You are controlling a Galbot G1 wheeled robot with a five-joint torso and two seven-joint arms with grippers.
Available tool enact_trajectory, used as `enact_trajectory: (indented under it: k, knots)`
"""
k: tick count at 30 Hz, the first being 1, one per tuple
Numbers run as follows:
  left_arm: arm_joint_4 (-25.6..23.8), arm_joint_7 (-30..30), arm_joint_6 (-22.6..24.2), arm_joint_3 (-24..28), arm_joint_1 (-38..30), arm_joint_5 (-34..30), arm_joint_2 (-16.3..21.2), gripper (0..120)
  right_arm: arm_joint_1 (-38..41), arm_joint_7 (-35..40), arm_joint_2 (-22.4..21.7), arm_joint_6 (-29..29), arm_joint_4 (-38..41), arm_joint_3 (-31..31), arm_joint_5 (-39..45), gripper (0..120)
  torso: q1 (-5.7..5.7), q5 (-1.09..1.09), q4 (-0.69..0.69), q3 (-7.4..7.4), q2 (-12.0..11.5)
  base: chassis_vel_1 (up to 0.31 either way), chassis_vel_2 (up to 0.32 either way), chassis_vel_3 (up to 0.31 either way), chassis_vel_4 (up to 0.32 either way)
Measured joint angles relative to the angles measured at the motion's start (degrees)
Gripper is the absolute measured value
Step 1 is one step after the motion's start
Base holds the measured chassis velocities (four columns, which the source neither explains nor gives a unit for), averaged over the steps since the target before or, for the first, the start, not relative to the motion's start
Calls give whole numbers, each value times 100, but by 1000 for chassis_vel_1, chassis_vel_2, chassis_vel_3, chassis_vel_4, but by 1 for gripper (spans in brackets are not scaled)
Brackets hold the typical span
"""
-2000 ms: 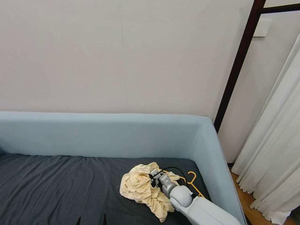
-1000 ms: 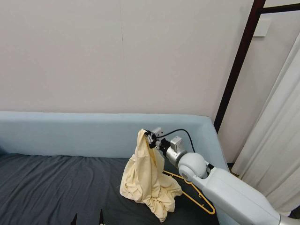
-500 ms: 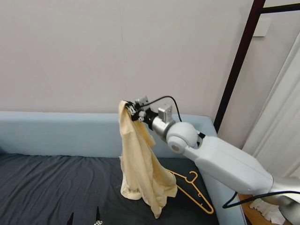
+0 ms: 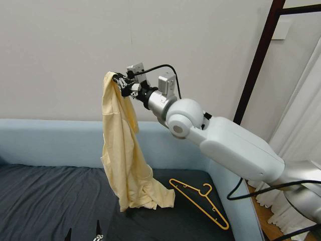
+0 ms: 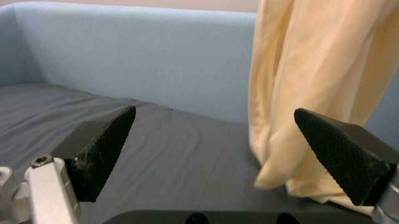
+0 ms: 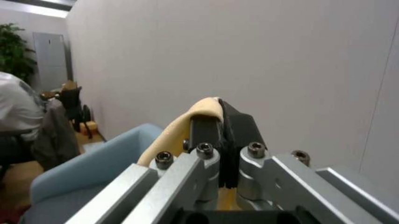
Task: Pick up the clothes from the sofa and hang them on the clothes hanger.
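Sofa (image 4: 50, 143), light blue, dark grey seat, carries yellow plastic hanger (image 4: 199, 193). Our right hand (image 4: 119, 80) grips pale yellow cloth garment (image 4: 123, 150) against plain wall (image 4: 60, 50); left hand (image 5: 212, 121) released.

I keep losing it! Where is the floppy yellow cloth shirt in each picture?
Head view: the pale yellow cloth shirt hangs centre-left from the right gripper.
Left wrist view: the shirt hangs beyond the left gripper, whose fingers are open.
Right wrist view: the shirt is pinched in the right gripper.
Shared landmark: the light blue sofa.

Left end effector (image 5: 213, 111) — garment (image 5: 311, 70) beyond
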Motion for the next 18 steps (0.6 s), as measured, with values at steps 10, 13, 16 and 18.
enact_trajectory:
  k: [10,13,16,18]
  knots:
    - [161,4,189,169,-36,167,-74,100,-3737,-1292,-1497,894,136,590,-1961,0,0,1,-3,0,0,0,0,0,0]
    - [163,8,279,216,-129,238,21,100,-4687,-1601,-1832,1239,-21,786,-2590,0,0,-2,-1,0,0,0,0,0,0]
    - [177,14,338,253,-201,252,115,100,-5191,-1843,-1921,1474,-193,993,-3072,0,-1,-1,-2,0,0,0,0,0,0]
    - [215,27,367,292,-271,280,231,100,-5634,-2053,-1961,1653,-351,1279,-3415,0,-1,-1,-1,0,0,0,0,0,0]
